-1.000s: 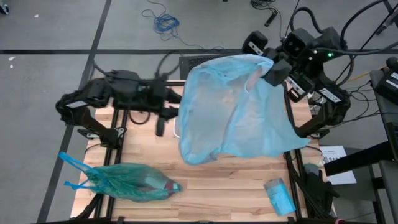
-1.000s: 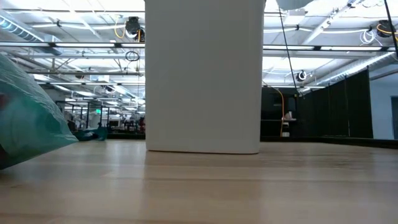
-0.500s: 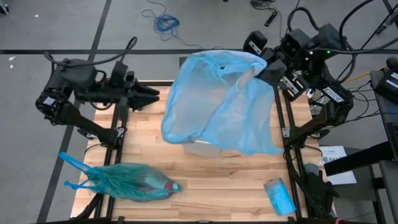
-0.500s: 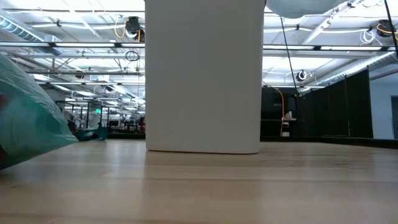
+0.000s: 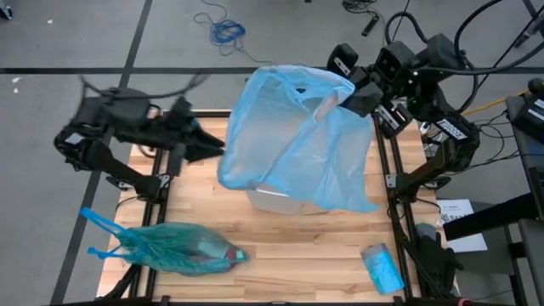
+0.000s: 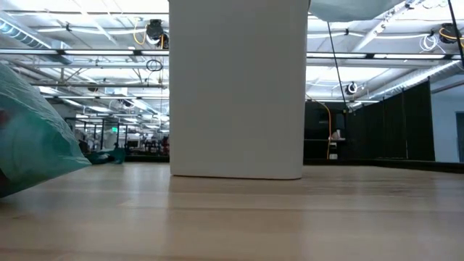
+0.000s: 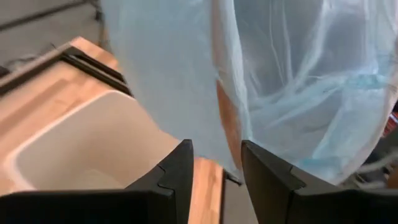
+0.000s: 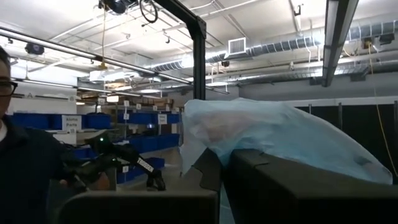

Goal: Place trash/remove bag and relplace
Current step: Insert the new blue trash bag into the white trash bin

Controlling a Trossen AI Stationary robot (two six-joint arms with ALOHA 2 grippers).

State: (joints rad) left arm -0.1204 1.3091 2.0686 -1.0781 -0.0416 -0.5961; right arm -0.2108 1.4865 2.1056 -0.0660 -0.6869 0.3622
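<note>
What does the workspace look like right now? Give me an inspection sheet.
Surface: wooden table, bare at centre front.
Job's things: white bin under light blue bag; filled teal bag lies front left.
Clutter: blue packet front right.
Grippers: right hand shut on light blue bag, held raised; left hand open at the bag's edge.
Cables: blue coil on floor behind.
Surroundings: person in the right wrist view.
</note>
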